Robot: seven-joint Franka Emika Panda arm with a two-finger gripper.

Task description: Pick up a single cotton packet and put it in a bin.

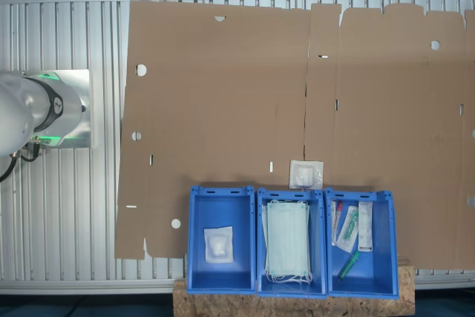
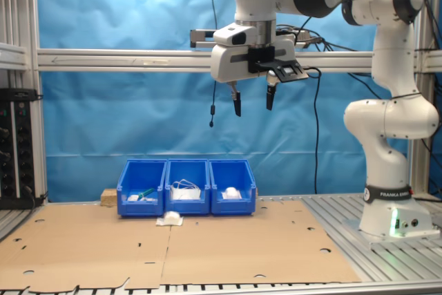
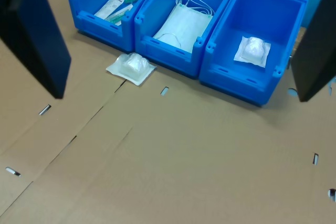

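A small white cotton packet [image 1: 306,174] lies flat on the brown cardboard, just in front of the row of three blue bins; it shows too in the second exterior view [image 2: 170,220] and the wrist view [image 3: 131,67]. The end bin [image 1: 195,243] [image 2: 233,202] [image 3: 231,72] holds another cotton packet [image 1: 218,245] [image 3: 253,51]. My gripper [image 2: 253,103] hangs high above the table, well clear of the bins, open with nothing between its dark fingers [image 3: 37,40].
The middle bin [image 1: 261,250] holds pale green face masks [image 3: 184,22]; the other end bin [image 1: 390,250] holds syringe packets [image 3: 113,8]. The cardboard sheet [image 1: 223,94] covers most of the slatted metal table. The arm's base [image 1: 44,113] stands beside the cardboard.
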